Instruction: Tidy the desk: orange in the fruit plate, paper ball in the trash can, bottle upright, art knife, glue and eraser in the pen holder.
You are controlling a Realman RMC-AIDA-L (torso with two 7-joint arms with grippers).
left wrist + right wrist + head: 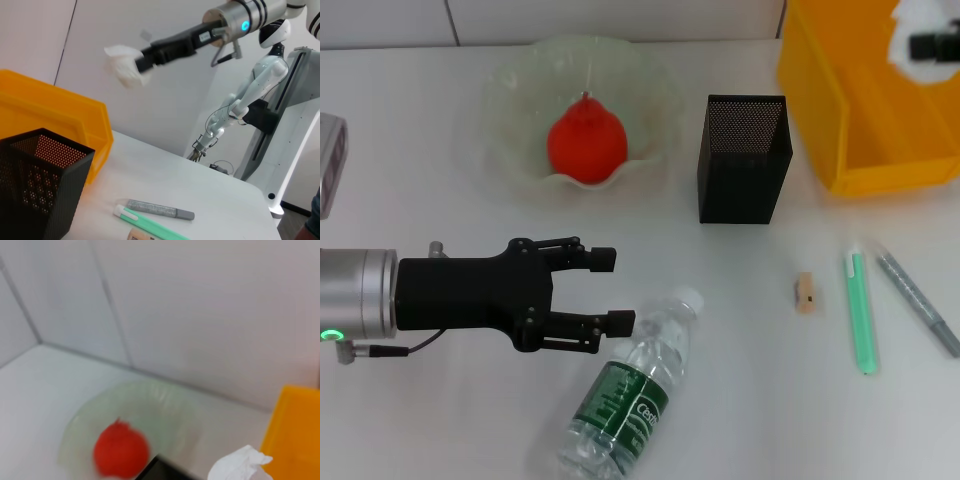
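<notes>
Right gripper jaws pinch the light, squashy crumpled white paper ball over the yellow plastic bin; left gripper jaws open beside the slick, roll-prone clear plastic bottle, best grabbed mid-body.

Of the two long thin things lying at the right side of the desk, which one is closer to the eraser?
The green one. It lies directly beside the eraser, between it and the grey one, which sits farther out toward the desk's right edge.

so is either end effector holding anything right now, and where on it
The right end effector is shut on the paper ball, pinching its side, above the trash can. The left end effector is open and empty beside the lying bottle.
</notes>
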